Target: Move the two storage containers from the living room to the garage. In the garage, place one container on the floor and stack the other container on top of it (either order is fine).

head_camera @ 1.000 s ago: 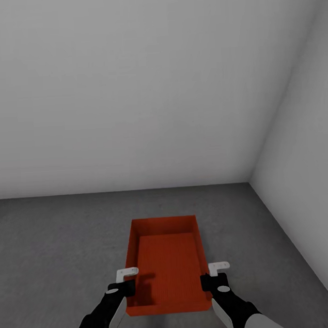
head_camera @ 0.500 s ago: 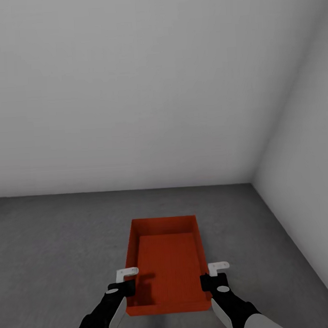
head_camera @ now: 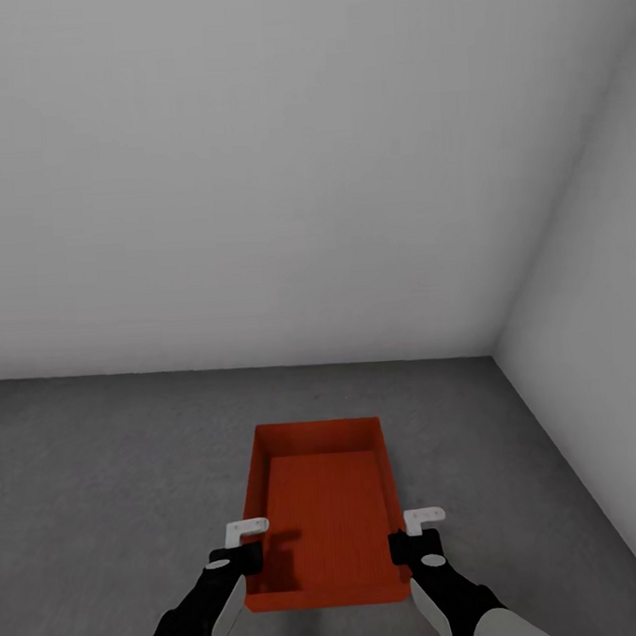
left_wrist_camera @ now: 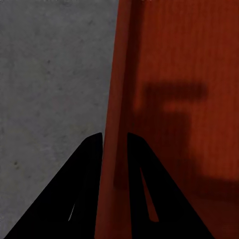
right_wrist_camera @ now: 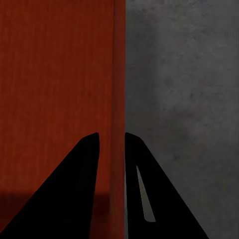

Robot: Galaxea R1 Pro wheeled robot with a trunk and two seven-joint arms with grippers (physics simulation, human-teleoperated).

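One orange-red storage container [head_camera: 325, 506], open-topped and empty, hangs low in front of me over the garage's dark grey concrete floor [head_camera: 102, 482]. My left gripper [head_camera: 246, 560] is shut on its left side wall, and my right gripper [head_camera: 405, 546] is shut on its right side wall. In the left wrist view the ribbed wall [left_wrist_camera: 117, 74] runs between the two black fingers of the left gripper [left_wrist_camera: 114, 137]. The right wrist view shows the other wall [right_wrist_camera: 118, 74] pinched the same way by the right gripper [right_wrist_camera: 112, 135].
A plain white-grey wall [head_camera: 253, 171] stands ahead and meets a second wall [head_camera: 602, 338] in a corner at the right. Bare concrete floor [right_wrist_camera: 184, 74] spreads to the left and ahead of the container.
The wall corner has drifted slightly to the right in the picture, so the camera has moved. The container and both grippers hold the same pose.
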